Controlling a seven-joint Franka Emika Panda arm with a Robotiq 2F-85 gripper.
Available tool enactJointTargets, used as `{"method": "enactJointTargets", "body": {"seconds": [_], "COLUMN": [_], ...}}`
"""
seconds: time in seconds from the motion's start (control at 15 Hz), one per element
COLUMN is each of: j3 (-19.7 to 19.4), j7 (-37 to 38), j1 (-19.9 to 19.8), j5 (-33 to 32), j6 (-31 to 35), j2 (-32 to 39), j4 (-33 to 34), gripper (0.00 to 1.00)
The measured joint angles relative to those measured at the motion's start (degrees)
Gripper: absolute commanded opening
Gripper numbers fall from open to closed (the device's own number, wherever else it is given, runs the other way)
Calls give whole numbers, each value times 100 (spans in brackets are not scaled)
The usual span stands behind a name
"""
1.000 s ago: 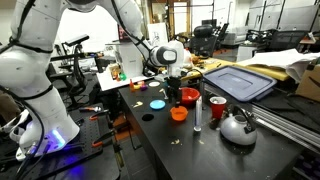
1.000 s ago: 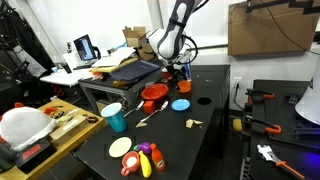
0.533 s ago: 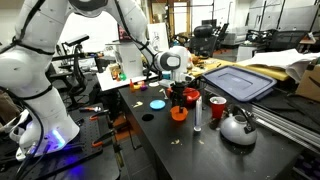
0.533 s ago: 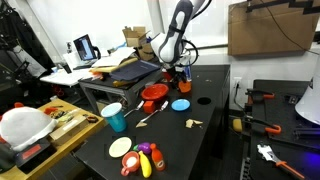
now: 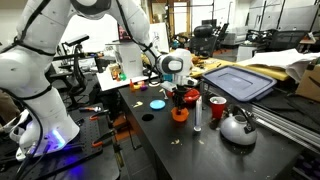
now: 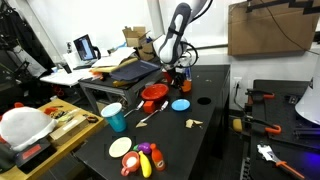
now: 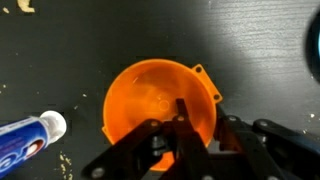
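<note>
- Presently, the tool [image 5: 179, 98] hangs low over the near middle of the black surface [image 5: 150, 140], directly above an orange cup [image 5: 179, 114].
- Orange cup: upright, mouth up, standing on the surface. In the wrist view the orange cup [image 7: 155, 100] fills the middle of the picture, and its inside looks bare. A small tab [image 7: 203, 72] juts from the rim at about 1 o'clock.
- Tool state: in the wrist view the tool [image 7: 200, 118] comes in from 6 o'clock with its jaws partly apart, neither wide nor fully together. One finger [image 7: 180, 112] shows inside the cup near its middle. The other stands outside the wall, so the jaws appear to straddle the rim.
- Grip: I cannot tell whether the pads actually press on the wall. The cup sits level and shows no lift.
- Toothpaste tube [image 7: 25, 140]: at about 8 o'clock from the cup in the wrist view, cap end toward the cup, near it but not touching.
- Blue plate [image 5: 157, 103]: flat on the surface, at about 10 o'clock from the cup in an exterior view, apart from it.
- Red cup [image 5: 216, 106]: upright, at about 2 o'clock from the orange cup, well clear of the tool.
- Kettle [image 5: 238, 127]: metal, at about 4 o'clock from the orange cup, near the surface's edge.
</note>
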Motion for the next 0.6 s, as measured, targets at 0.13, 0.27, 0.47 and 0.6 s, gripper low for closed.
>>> {"method": "enactJointTargets", "body": {"seconds": [0.13,0.27,0.47,0.6], "j3": [18,24,24,24], "j7": [20,63,191,255], "j1": [25,64,125,149], "j5": [34,43,43,55], "j6": [0,1,1,1], "j2": [-36,-107,-242,-324], "j4": [1,1,-4,-5], "gripper": [0,1,1,1]}}
